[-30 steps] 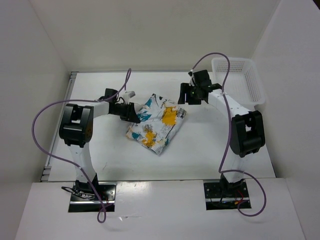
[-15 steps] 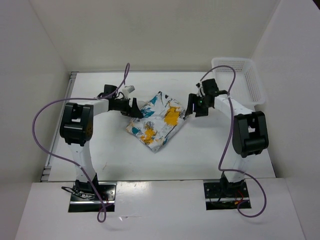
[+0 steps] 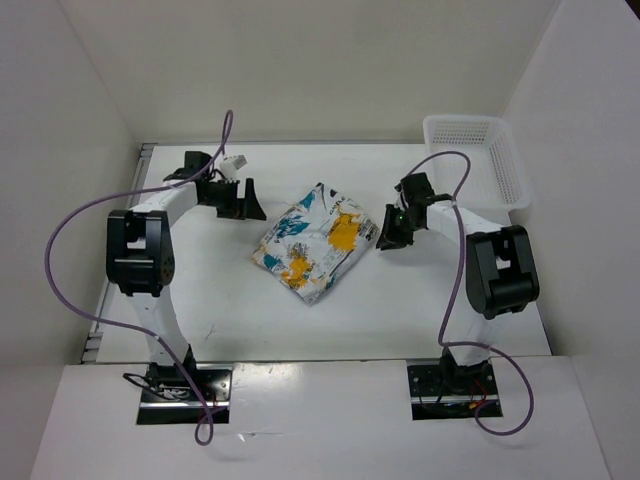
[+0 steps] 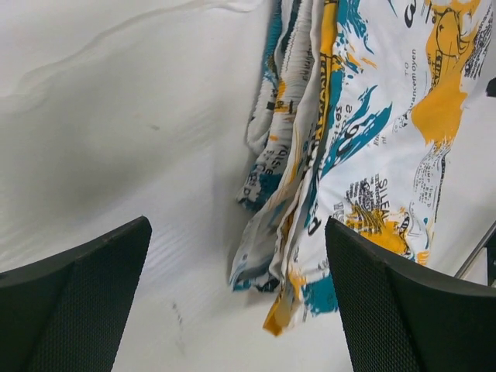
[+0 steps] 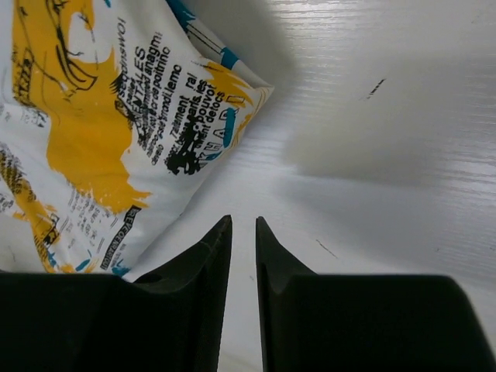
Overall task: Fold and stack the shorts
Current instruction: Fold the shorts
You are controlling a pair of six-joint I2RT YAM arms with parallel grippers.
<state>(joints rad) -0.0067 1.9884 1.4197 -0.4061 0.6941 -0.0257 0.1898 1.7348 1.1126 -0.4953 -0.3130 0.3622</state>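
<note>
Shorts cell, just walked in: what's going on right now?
The shorts lie as a folded bundle mid-table, and neither arm is holding them. The left end effector is open, off the bundle's left edge. The right end effector is shut on nothing, low beside the bundle's right corner. The white basket sits at the far right.
</note>
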